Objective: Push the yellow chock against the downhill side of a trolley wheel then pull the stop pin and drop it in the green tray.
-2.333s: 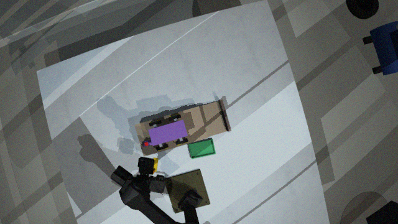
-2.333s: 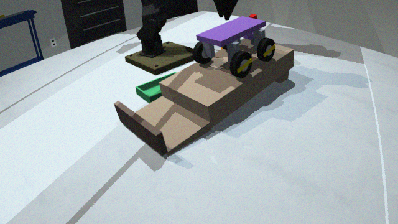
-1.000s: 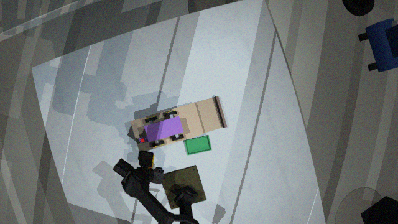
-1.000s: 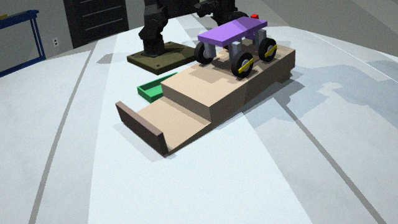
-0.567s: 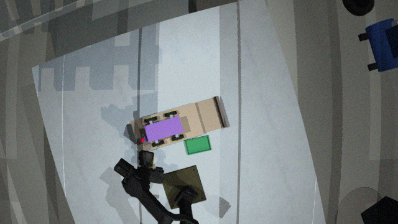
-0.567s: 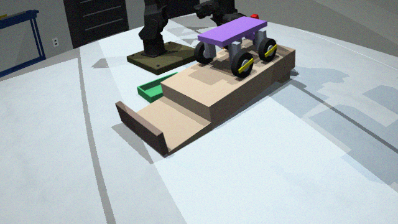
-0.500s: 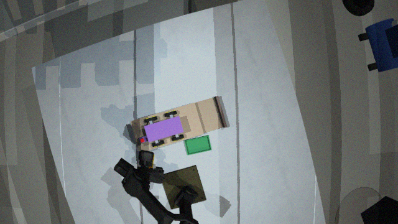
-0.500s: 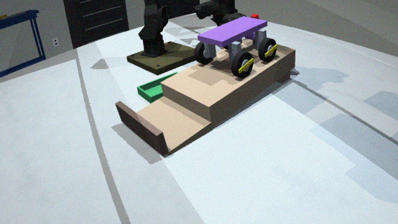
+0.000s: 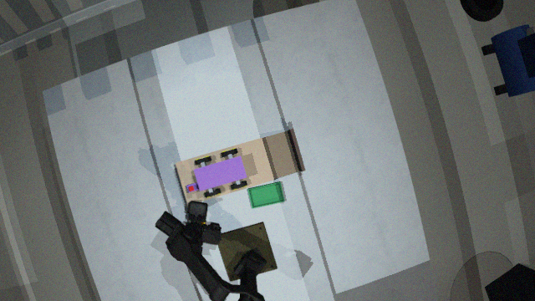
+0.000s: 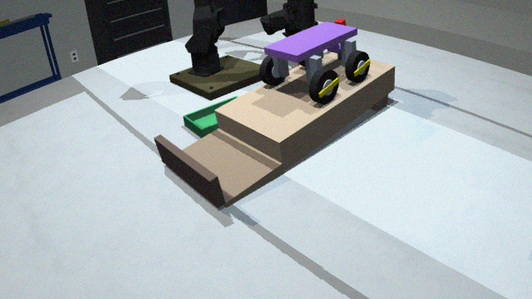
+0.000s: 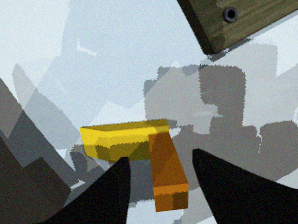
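Observation:
The purple trolley stands on the upper part of the ramp. The red-headed stop pin is at its uphill end. The yellow chock is on the table, off the ramp, with its orange handle pointing up toward the wrist camera. In the top view only a sliver of yellow shows beneath the gripper. My gripper is partly open above the chock, with the handle seen between its fingertips and a gap on each side. The green tray is empty.
The arm's base plate lies near the gripper and its corner shows at the wrist view's top right. The tray lies along the ramp's near side in the top view. An upright end board closes the ramp's low end.

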`<action>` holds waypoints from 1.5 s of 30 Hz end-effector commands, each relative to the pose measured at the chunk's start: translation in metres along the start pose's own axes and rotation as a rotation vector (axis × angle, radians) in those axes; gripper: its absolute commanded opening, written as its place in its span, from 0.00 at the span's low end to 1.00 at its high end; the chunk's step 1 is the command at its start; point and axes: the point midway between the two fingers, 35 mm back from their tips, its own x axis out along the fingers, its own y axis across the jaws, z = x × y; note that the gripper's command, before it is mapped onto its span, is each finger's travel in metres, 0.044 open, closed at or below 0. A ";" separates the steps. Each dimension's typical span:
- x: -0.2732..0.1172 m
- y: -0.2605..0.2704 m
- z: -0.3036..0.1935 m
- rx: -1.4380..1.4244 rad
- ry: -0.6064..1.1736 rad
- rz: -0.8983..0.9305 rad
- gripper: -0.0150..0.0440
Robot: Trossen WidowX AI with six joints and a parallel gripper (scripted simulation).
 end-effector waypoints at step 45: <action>-0.081 -0.004 0.006 0.005 -0.010 -0.001 0.25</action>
